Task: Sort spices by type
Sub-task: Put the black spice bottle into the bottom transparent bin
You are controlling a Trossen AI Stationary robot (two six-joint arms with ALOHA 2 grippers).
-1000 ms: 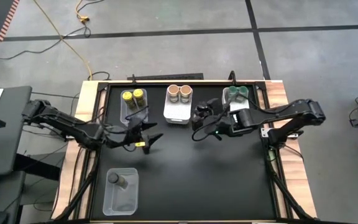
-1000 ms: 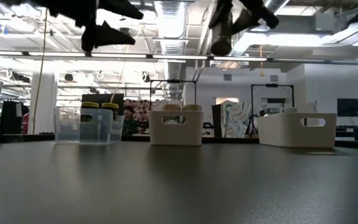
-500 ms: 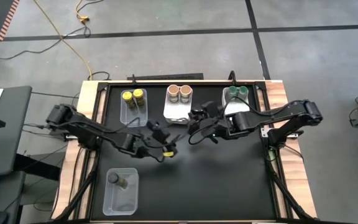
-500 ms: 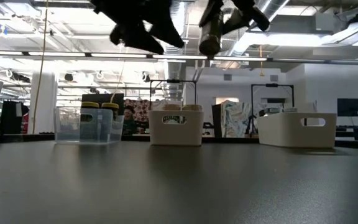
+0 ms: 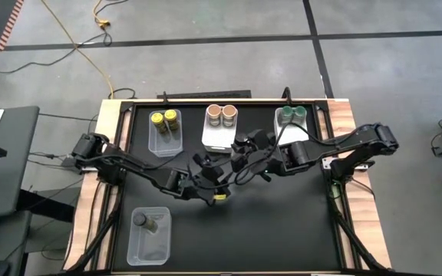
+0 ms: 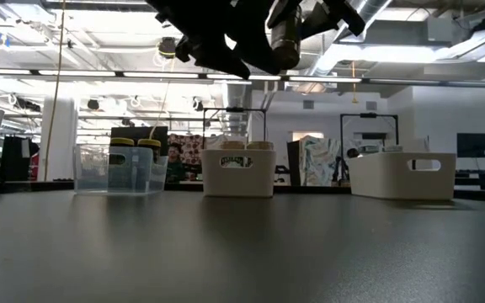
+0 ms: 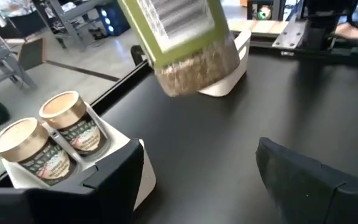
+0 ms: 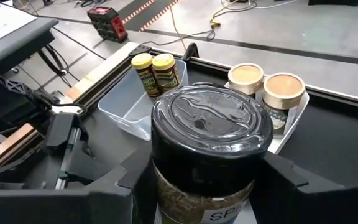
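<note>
Dark-lidded jar, label reading "SP", in right gripper.

My left hand and right hand are meeting over the middle of the black counter; the right one is possibly gripping something dark.

Dark-lidded spice jar clamped in right pincer, held above desk, just beside left pincer. Two yellow-topped jars, two tan-topped jars, green-topped jars stand upright beyond the pincers. One grey-topped jar near the left arm's side.
</note>
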